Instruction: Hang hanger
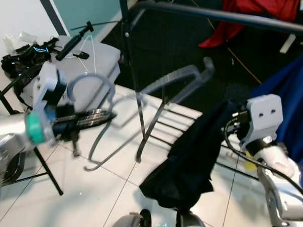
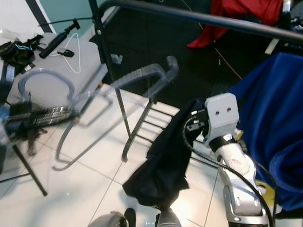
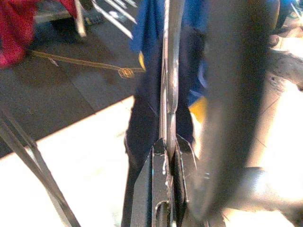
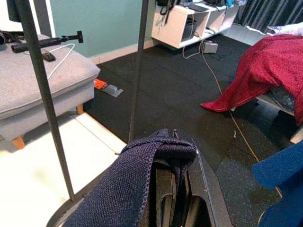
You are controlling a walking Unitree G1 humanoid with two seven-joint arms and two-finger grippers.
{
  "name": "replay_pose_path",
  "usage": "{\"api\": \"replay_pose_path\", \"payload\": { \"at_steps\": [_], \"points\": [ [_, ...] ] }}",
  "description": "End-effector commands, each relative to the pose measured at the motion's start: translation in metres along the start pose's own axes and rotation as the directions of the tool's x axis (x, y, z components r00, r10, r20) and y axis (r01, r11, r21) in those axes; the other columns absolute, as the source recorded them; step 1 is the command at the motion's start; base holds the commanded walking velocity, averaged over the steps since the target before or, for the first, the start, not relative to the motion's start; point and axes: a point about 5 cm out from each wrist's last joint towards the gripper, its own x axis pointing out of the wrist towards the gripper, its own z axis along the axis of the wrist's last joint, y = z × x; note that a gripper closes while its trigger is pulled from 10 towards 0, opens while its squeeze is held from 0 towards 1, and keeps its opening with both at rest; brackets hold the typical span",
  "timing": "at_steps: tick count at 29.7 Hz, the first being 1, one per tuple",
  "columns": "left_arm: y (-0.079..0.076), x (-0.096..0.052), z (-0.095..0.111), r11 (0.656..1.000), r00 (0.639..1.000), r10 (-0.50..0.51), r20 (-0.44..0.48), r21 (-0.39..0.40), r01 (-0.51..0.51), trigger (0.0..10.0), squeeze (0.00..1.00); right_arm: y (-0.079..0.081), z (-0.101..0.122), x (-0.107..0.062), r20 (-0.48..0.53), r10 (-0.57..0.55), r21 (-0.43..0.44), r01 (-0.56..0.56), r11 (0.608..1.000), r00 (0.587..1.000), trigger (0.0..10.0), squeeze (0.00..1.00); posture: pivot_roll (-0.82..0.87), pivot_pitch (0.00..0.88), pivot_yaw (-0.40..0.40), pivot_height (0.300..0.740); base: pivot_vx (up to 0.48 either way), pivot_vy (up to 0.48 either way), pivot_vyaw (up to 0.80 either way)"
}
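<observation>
Grey hanger (image 1: 142,100), blurred, centre-left of frame below the black rail (image 1: 221,16); left gripper (image 1: 98,116) has its jaws clamped on it. Right gripper (image 4: 173,191), lower right, jaws closed on dark garment (image 1: 189,160). Blue cloth (image 2: 272,124) far right.

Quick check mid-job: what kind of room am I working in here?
Probably a lived-in room used for laundry: a black metal clothes rail, a blue garment hanging at the side, a grey padded ottoman, and a red blanket draped over low furniture.
</observation>
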Motion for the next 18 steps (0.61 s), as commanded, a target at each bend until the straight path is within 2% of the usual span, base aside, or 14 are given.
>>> {"api": "replay_pose_path", "payload": {
  "at_steps": [1, 3, 5, 6, 8, 9, 11, 12, 14, 15, 17, 18],
  "points": [
    [-0.001, -0.005, -0.003, 1.000, 1.000, -0.003, -0.016, -0.002, 0.003, 10.0, 0.00, 0.000, 0.001, 0.000, 0.017, -0.002, 0.005, 0.002, 1.000, 1.000, 0.0, 0.00, -0.12, 0.140, 0.129, 0.740, 0.000, 0.000, 0.00],
    [0.004, -0.004, -0.027, 0.991, 0.992, 0.110, -0.054, -0.067, -0.113, 10.0, 0.00, 0.005, 0.000, 0.003, 0.014, -0.007, 0.025, 0.006, 1.000, 1.000, 0.0, 0.00, -0.12, 0.139, 0.123, 0.740, 0.000, 0.000, 0.00],
    [0.004, -0.004, -0.027, 0.991, 0.992, 0.110, -0.054, -0.067, -0.113, 10.0, 0.00, 0.005, 0.000, 0.003, 0.014, -0.007, 0.025, 0.006, 1.000, 1.000, 0.0, 0.00, -0.12, 0.139, 0.123, 0.740, 0.000, 0.000, 0.00],
    [0.010, 0.003, -0.041, 0.966, 0.970, 0.236, -0.064, -0.095, -0.241, 10.0, 0.00, 0.008, -0.004, 0.003, 0.001, -0.018, 0.050, 0.018, 0.999, 1.000, 0.0, 0.00, -0.12, 0.138, 0.117, 0.740, 0.000, 0.000, 0.00],
    [0.010, 0.003, -0.041, 0.966, 0.970, 0.236, -0.064, -0.095, -0.241, 10.0, 0.00, 0.008, -0.004, 0.003, 0.001, -0.018, 0.050, 0.018, 0.999, 1.000, 0.0, 0.00, -0.12, 0.138, 0.117, 0.740, 0.000, 0.000, 0.00],
    [0.018, 0.014, -0.053, 0.908, 0.916, 0.396, -0.059, -0.121, -0.401, 10.0, 0.00, 0.011, -0.012, 0.003, -0.024, -0.036, 0.079, 0.038, 0.996, 0.999, 0.0, 0.00, -0.12, 0.137, 0.110, 0.740, 0.000, 0.000, 0.00],
    [0.018, 0.014, -0.053, 0.908, 0.916, 0.396, -0.059, -0.121, -0.401, 10.0, 0.00, 0.011, -0.012, 0.003, -0.024, -0.036, 0.079, 0.038, 0.996, 0.999, 0.0, 0.00, -0.12, 0.137, 0.110, 0.740, 0.000, 0.000, 0.00],
    [0.030, 0.022, -0.067, 0.787, 0.796, 0.601, -0.072, -0.123, -0.605, 10.0, 0.00, 0.012, -0.023, 0.003, -0.062, -0.069, 0.130, 0.076, 0.989, 0.996, 0.0, 0.00, -0.11, 0.131, 0.103, 0.740, 0.000, 0.000, 0.00],
    [0.030, 0.022, -0.067, 0.787, 0.796, 0.601, -0.072, -0.123, -0.605, 10.0, 0.00, 0.012, -0.023, 0.003, -0.062, -0.069, 0.130, 0.076, 0.989, 0.996, 0.0, 0.00, -0.11, 0.131, 0.103, 0.740, 0.000, 0.000, 0.00],
    [0.032, 0.032, -0.081, 0.671, 0.680, 0.727, -0.096, -0.112, -0.733, 10.0, 0.00, 0.014, -0.034, 0.005, -0.095, -0.087, 0.183, 0.103, 0.978, 0.992, 0.0, 0.00, -0.11, 0.121, 0.091, 0.740, 0.000, 0.000, 0.00],
    [0.032, 0.032, -0.081, 0.671, 0.680, 0.727, -0.096, -0.112, -0.733, 10.0, 0.00, 0.014, -0.034, 0.005, -0.095, -0.087, 0.183, 0.103, 0.978, 0.992, 0.0, 0.00, -0.11, 0.121, 0.091, 0.740, 0.000, 0.000, 0.00],
    [0.029, 0.038, -0.090, 0.594, 0.604, 0.789, -0.111, -0.112, -0.797, 10.0, 0.00, 0.017, -0.041, 0.008, -0.113, -0.090, 0.216, 0.112, 0.970, 0.990, 0.0, 0.00, -0.11, 0.111, 0.086, 0.740, 0.000, 0.000, 0.00]
  ]
}}
